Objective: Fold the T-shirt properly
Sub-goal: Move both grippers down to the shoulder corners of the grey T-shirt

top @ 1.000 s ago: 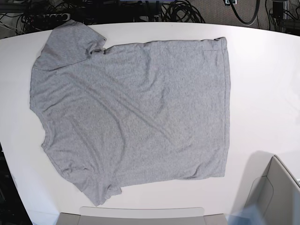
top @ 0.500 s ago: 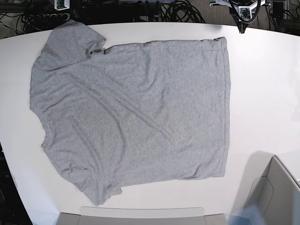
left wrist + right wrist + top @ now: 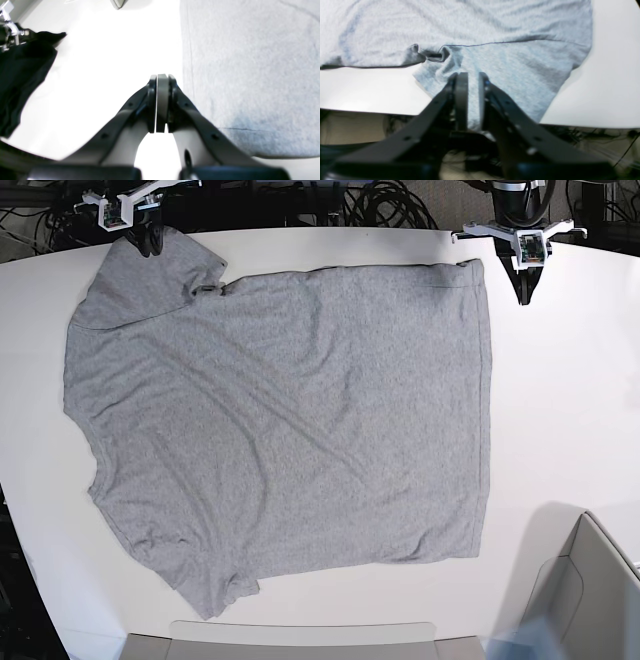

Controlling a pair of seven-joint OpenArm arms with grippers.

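Your T-shirt (image 3: 280, 430) lies spread flat on the white surface (image 3: 570, 400), plain grey side up, its hem running down the base view's right side and its sleeves toward that view's left. One sleeve reaches the far left corner of the surface, the other the near left edge.

Your left hand (image 3: 160, 105) hangs above bare surface just beside the hem at the far corner; its two pads are pressed flat together with nothing between them. In the base view it shows as a dark point (image 3: 524, 290) just off the cloth's corner.

Your right hand (image 3: 470, 100) is over the far sleeve, its jaws parted by a narrow gap through which you see grey cloth below. The tips do not touch the fabric. Just ahead of it, the sleeve bunches into a small dark pucker (image 3: 432, 56) where it meets the body.

Around you: a tangle of black cables (image 3: 390, 205) behind the far edge of the surface, a grey box (image 3: 580, 600) at the near right corner, a pale grey slab (image 3: 300, 642) along the near edge, and a heap of black cloth (image 3: 22, 80) beside the surface in the left wrist view.
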